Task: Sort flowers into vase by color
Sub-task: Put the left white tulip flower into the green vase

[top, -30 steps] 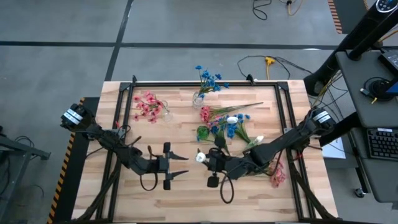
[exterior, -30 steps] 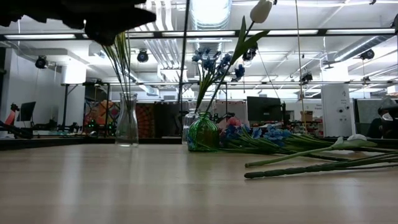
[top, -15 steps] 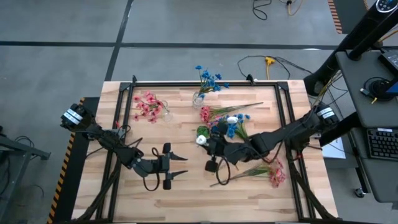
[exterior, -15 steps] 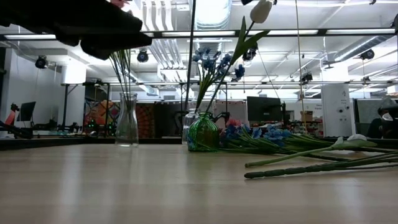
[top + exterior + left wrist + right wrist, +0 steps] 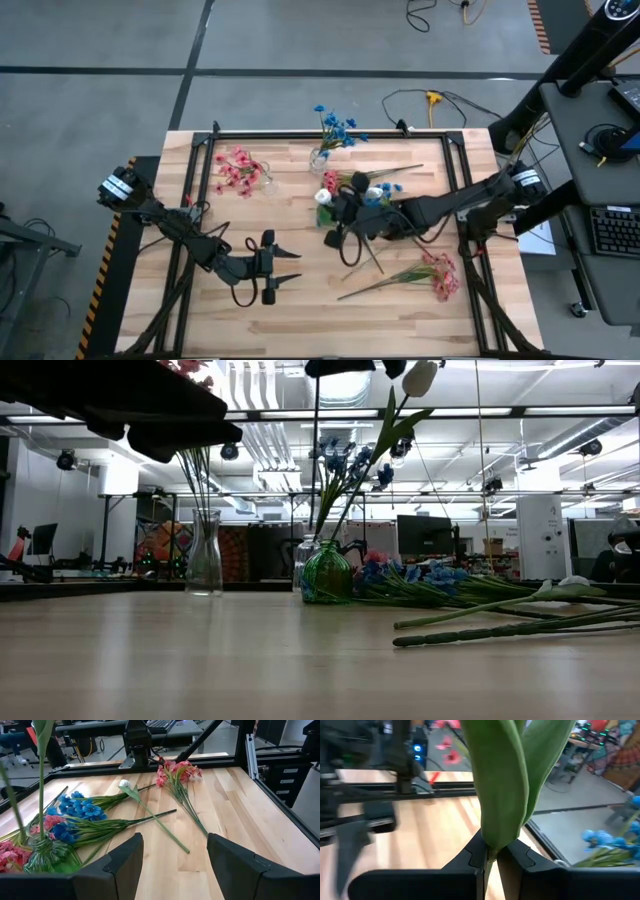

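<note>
1. Your right gripper (image 5: 335, 205) sits just right of the high view's centre, shut tight on a white flower (image 5: 324, 197). In the right wrist view its fingers (image 5: 512, 852) pinch the stem right under the broad green leaves (image 5: 507, 775).
2. In the high view the white bloom shows just left of that gripper, and the stem (image 5: 362, 243) trails down and to the right from it.
3. That gripper is held over the green vase (image 5: 327, 575), which stands at the middle of the low view with a white bud (image 5: 420, 377) high above it and blue sprigs (image 5: 345, 460) rising out of the clear vase behind it.
4. Your left gripper (image 5: 283, 267) waits lower left of centre in the high view, fingers (image 5: 125, 862) spread about halfway and holding nothing.
5. A clear vase (image 5: 266, 183) with pink flowers (image 5: 236, 167) lies upper left on the table (image 5: 300, 320) in the high view; the low view shows it upright at left of centre (image 5: 204, 560).
6. Another clear vase (image 5: 319, 158) with blue flowers (image 5: 335, 125) stands at the upper centre of the high view.
7. A loose pile (image 5: 80, 817) of blue and pink sprigs lies beside the green vase, left side of the left wrist view.
8. One pink sprig (image 5: 425, 270) lies alone, lower right in the high view, well apart from the vases.
</note>
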You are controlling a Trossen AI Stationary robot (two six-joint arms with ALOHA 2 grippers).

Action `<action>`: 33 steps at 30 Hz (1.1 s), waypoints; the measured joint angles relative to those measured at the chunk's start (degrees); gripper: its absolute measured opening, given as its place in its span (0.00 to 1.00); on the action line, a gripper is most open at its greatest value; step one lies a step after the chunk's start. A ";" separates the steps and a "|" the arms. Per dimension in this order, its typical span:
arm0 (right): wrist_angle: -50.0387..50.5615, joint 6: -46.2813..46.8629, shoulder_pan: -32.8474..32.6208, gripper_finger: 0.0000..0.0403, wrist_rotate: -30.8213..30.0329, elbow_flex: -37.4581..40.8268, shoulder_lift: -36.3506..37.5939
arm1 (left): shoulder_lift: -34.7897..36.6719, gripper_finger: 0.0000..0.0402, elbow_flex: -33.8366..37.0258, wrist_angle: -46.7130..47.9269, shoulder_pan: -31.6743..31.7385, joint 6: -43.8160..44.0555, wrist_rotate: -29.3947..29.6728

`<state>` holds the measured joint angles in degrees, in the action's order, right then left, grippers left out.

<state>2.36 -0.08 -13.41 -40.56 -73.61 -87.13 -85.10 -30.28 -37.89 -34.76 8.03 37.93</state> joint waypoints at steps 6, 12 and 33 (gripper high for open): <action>1.57 1.80 2.61 0.06 0.04 -0.02 2.09 | 0.00 0.51 0.00 0.41 0.00 0.00 0.02; 7.51 7.04 4.17 0.06 0.09 -0.02 2.36 | 0.00 0.51 0.00 0.57 0.00 0.00 0.02; 5.95 10.72 4.30 0.06 0.68 0.01 1.75 | 0.00 0.51 0.00 0.81 0.00 0.00 0.02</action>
<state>8.31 10.63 -9.10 -39.88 -73.60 -85.38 -85.10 -30.28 -37.08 -34.76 8.03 37.95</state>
